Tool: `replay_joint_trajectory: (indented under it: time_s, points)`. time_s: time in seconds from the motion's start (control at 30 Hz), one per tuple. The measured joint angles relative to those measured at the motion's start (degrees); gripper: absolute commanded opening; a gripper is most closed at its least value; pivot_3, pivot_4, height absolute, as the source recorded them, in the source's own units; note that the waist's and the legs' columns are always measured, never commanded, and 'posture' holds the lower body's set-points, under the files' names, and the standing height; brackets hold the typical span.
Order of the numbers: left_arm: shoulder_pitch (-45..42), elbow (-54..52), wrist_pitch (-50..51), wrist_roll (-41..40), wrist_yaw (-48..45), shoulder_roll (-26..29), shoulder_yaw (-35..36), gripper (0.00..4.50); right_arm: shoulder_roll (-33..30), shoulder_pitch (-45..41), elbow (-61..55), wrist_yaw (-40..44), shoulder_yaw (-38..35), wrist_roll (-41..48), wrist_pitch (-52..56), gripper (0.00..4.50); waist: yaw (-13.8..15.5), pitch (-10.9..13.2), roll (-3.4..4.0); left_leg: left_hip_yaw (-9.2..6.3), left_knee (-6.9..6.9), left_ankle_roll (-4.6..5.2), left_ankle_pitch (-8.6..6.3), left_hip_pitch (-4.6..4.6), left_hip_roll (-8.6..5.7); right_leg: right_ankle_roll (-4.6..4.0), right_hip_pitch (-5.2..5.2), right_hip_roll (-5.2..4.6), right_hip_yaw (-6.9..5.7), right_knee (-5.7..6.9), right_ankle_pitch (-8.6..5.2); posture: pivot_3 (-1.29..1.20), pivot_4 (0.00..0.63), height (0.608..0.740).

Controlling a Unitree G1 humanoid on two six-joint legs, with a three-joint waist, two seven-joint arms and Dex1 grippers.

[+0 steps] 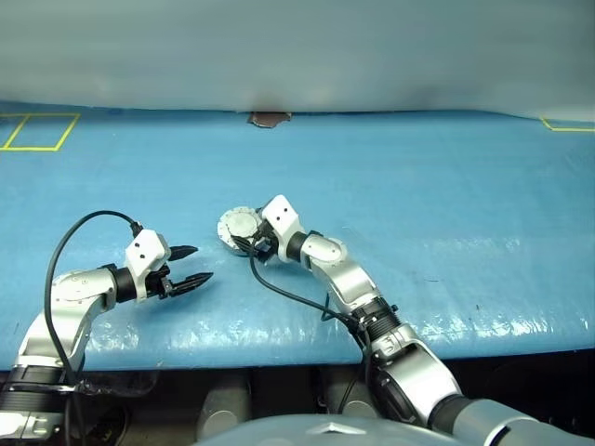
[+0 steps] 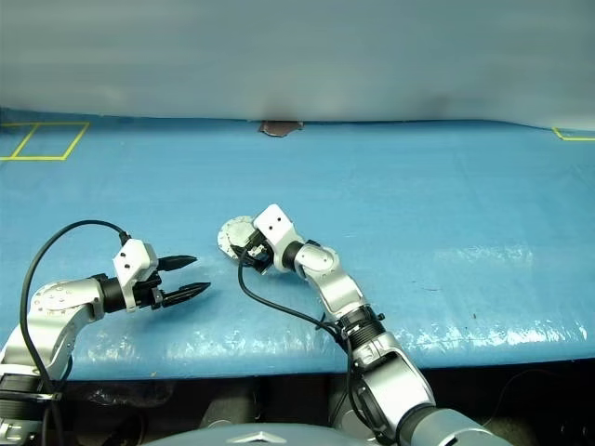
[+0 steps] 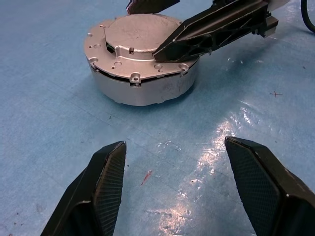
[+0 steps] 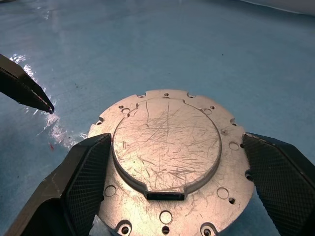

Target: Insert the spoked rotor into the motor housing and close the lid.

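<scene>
The motor housing [image 3: 142, 91] stands on the blue table, a short silver cylinder. The lid [image 4: 167, 147], a grey disc with a scalloped edge and a scratched raised centre, lies flat on top of it. My right gripper [image 4: 174, 142] is open, one finger on each side of the lid's rim, with a narrow gap at one finger. My left gripper [image 1: 203, 263] is open and holds nothing. It hangs over bare table to the left of the housing, pointing toward it. The spoked rotor is hidden.
The blue table cover [image 1: 418, 195] stretches wide behind and to the right of the housing. Yellow tape marks [image 1: 37, 132] lie at the far left corner, and a small brown patch [image 1: 268, 118] sits at the far edge.
</scene>
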Motion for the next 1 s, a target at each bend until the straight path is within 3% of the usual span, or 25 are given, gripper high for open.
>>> replay_joint_trajectory:
  time_s: [0.07,0.13,0.47,0.63,1.0]
  points:
    - [0.0,0.0,0.0,0.0,0.2,0.0,0.0,3.49,0.0,0.0,0.3,-0.3,0.0,-0.2,-0.7,4.48,0.0,0.0,0.0,0.0,0.0,0.0,0.0,0.0,0.0,0.0,0.0,0.01,0.0,0.0,0.0,0.0,0.15,0.74]
    - [0.0,0.0,0.0,0.0,0.5,-0.1,0.0,3.49,0.1,0.0,0.5,-0.4,0.1,-0.4,-1.2,3.95,0.0,0.0,0.0,0.0,0.0,0.0,0.0,0.01,0.01,0.0,0.0,0.01,0.0,0.01,0.0,0.0,0.15,0.74]
    - [0.0,0.0,0.6,1.1,2.1,0.0,0.0,3.49,0.0,-0.1,0.8,-0.6,1.1,-1.7,-2.0,3.95,0.0,0.0,0.0,0.0,0.01,0.0,0.0,0.04,0.01,0.0,0.02,0.02,0.0,0.02,0.0,0.0,0.15,0.74]
    - [0.0,0.0,0.6,1.1,2.2,0.0,0.0,3.49,0.1,-0.9,1.5,0.1,0.7,-1.4,-1.1,3.04,0.0,0.0,0.0,0.0,0.02,0.0,0.0,0.06,0.02,0.0,0.04,0.02,0.0,0.02,0.0,0.0,0.15,0.74]
    - [0.0,0.0,0.5,1.3,2.2,-0.1,0.0,3.49,-1.1,-2.2,0.7,3.4,0.1,-0.8,2.1,3.04,0.2,0.0,0.01,0.0,0.01,0.0,0.0,0.09,0.0,0.0,0.09,0.01,0.01,0.0,0.0,0.0,0.15,0.74]
